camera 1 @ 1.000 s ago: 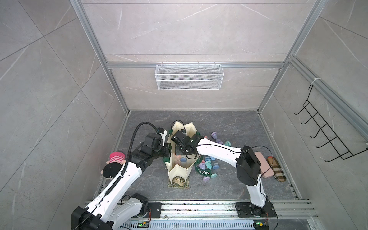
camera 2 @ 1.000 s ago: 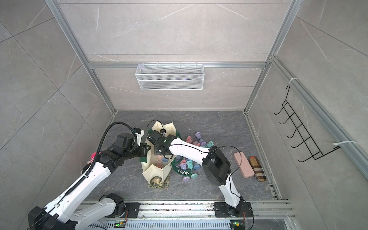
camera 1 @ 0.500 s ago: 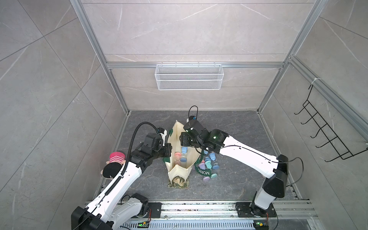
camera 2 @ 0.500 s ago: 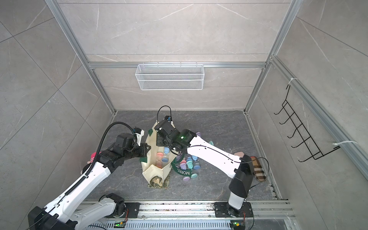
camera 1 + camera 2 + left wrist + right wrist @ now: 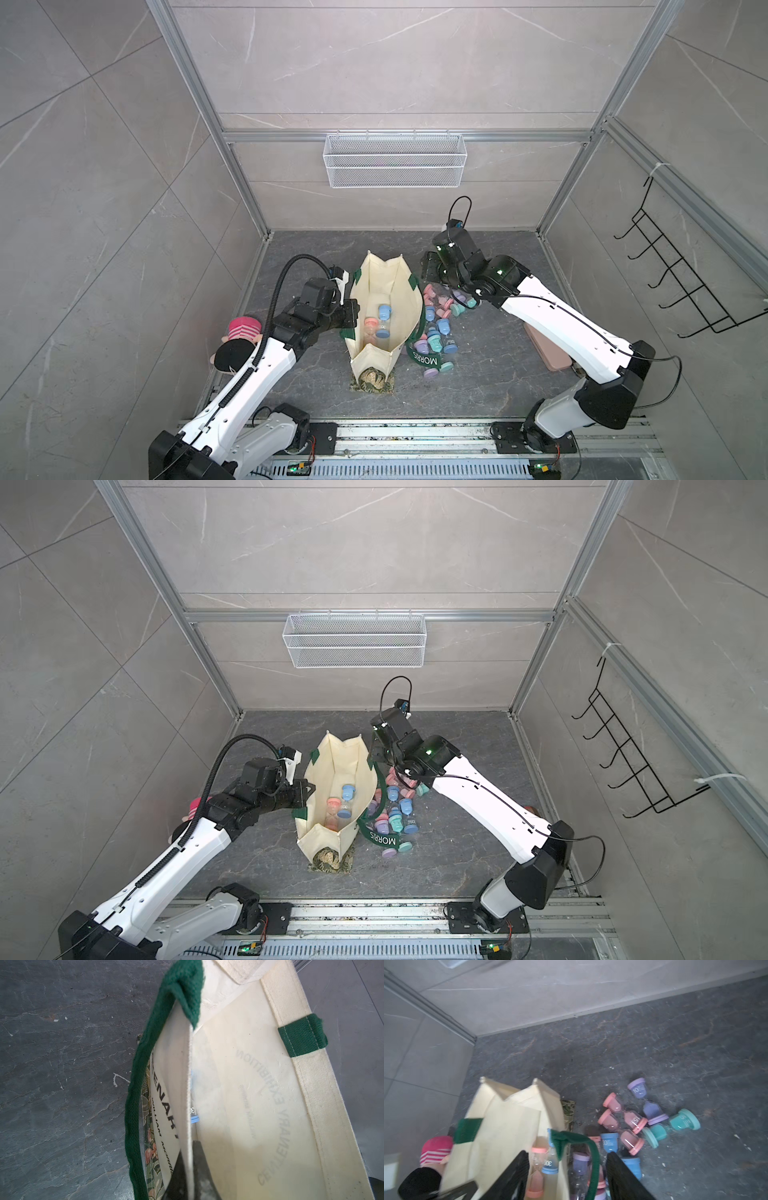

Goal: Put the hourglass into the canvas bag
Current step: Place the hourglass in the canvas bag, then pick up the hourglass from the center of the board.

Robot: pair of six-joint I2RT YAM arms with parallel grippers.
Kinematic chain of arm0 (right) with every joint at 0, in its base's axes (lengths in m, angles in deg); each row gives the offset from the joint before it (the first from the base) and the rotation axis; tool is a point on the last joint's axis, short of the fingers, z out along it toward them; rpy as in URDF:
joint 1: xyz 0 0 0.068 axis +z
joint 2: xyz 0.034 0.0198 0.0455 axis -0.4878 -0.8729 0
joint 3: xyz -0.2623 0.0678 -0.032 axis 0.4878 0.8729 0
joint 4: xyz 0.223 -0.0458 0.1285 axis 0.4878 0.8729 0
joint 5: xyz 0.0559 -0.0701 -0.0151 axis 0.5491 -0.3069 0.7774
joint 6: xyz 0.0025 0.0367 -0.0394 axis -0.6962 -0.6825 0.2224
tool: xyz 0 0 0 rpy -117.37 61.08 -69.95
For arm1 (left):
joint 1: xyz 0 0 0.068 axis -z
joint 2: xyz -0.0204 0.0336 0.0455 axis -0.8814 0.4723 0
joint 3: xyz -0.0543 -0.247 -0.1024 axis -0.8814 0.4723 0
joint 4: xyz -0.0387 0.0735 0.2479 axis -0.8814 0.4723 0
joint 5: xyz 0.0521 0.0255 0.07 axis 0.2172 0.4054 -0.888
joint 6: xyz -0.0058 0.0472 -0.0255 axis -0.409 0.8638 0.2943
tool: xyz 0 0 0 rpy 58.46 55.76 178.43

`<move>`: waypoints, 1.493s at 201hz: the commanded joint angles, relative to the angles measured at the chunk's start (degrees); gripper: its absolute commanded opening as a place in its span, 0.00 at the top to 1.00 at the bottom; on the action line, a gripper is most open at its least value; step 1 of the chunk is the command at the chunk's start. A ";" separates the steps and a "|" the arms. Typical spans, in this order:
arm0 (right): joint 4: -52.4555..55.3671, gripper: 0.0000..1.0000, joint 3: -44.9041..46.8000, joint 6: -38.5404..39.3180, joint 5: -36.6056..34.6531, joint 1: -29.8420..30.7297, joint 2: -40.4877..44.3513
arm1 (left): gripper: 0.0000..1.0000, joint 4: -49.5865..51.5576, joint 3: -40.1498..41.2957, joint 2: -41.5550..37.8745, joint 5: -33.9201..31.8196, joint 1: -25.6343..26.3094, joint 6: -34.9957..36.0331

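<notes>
The canvas bag (image 5: 174,1059) hides most of a blue hourglass (image 5: 195,1119); the frame edge crops the right fingers (image 5: 510,1178).

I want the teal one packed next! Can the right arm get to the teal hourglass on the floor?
Probably yes. The teal hourglass lies uncovered on the floor at the edge of the hourglass pile, and the right hand hangs open and empty nearby.

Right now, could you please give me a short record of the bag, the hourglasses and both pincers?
Canvas bag: standing open on the floor
Inside it: blue hourglass and pink hourglass, side by side
Outside it: loose hourglasses heaped on the floor alongside
Left pincer: shut on the bag's side wall
Right pincer: open, holding nothing, near the bag's rim
</notes>
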 commanded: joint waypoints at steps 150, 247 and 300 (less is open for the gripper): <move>1.26 0.37 3.75 10.18 5.17 -16.09 -18.20 | 1.00 -1.75 -1.12 -0.51 1.46 0.27 0.82; 3.89 0.40 -2.80 14.19 3.87 -19.35 -30.85 | 1.00 -1.69 -1.08 -0.12 1.33 0.25 0.95; 3.50 0.42 -2.70 15.03 5.38 -20.18 -34.09 | 1.00 -1.69 -1.15 -0.12 1.30 0.25 0.93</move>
